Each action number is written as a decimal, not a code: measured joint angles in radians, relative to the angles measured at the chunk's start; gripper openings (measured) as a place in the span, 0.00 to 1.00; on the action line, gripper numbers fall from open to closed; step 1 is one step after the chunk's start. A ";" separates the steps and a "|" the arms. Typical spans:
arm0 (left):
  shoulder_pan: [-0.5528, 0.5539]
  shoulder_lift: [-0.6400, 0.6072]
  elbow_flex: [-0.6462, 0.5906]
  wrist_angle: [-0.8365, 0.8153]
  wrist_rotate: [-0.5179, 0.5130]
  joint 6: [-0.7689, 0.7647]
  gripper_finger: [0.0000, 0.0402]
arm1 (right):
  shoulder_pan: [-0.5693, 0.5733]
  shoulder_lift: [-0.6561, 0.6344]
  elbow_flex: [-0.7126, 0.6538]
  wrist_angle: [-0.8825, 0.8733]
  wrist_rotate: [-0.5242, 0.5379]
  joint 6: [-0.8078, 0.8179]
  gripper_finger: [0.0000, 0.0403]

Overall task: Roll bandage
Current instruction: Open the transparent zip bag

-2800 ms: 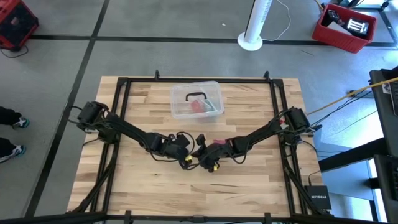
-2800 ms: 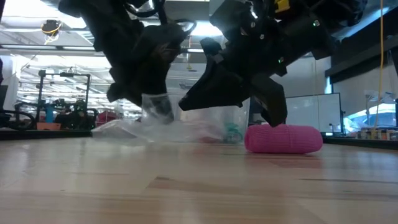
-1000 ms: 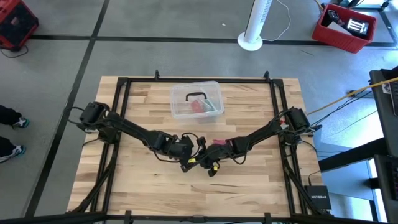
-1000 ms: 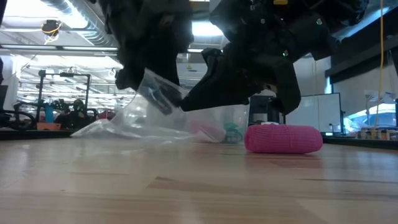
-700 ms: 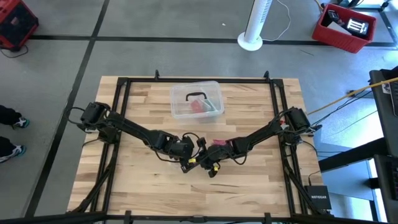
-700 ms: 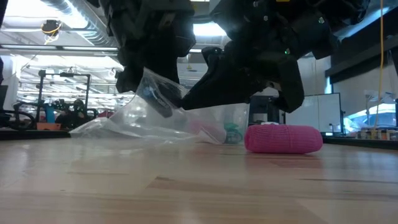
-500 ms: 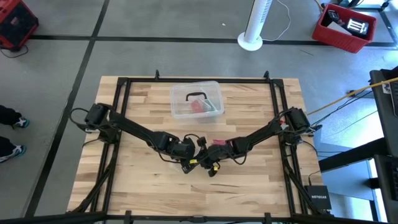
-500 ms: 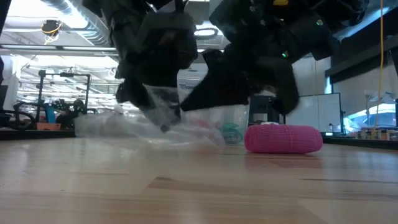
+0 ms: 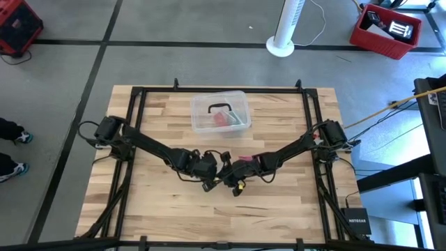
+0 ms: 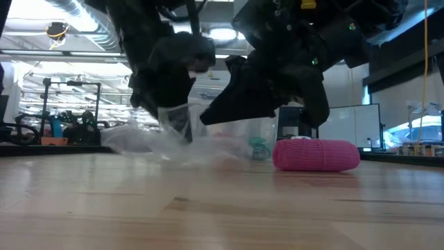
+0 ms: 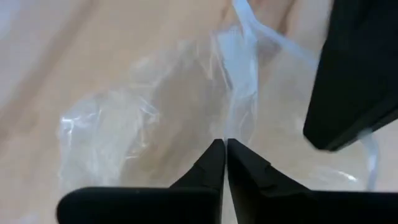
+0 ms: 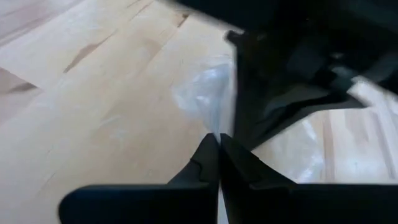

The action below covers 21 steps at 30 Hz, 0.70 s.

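Box [image 9: 220, 112]: clear, on the bench [image 9: 160, 202] beyond both grippers, holding pink and green items.
Bandage [image 10: 316, 155]: pink roll beside the wrapper [image 10: 149, 143].
Left gripper [image 11: 224, 146]: pinching the wrapper.
Right gripper [image 12: 218, 138]: closed on the wrapper.

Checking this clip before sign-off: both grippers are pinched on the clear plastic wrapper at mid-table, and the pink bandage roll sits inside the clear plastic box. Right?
Not quite. The pink bandage roll lies on the bare table, outside the clear plastic box; the low view shows it. The rest holds: left gripper and right gripper are pinched on the clear plastic wrapper.
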 joint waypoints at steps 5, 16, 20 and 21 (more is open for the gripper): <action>-0.035 -0.030 0.055 -0.075 -0.150 0.042 0.01 | 0.000 0.000 0.000 -0.021 -0.036 0.002 0.01; -0.111 -0.034 0.108 -0.052 -0.264 0.167 0.00 | 0.001 0.000 0.000 -0.038 -0.036 0.029 0.01; -0.120 -0.034 0.087 0.008 -0.203 0.166 0.00 | 0.001 0.000 0.000 -0.038 -0.020 0.049 0.01; -0.122 -0.034 0.079 0.019 -0.204 0.164 0.00 | 0.001 0.001 0.000 -0.038 -0.020 0.051 0.01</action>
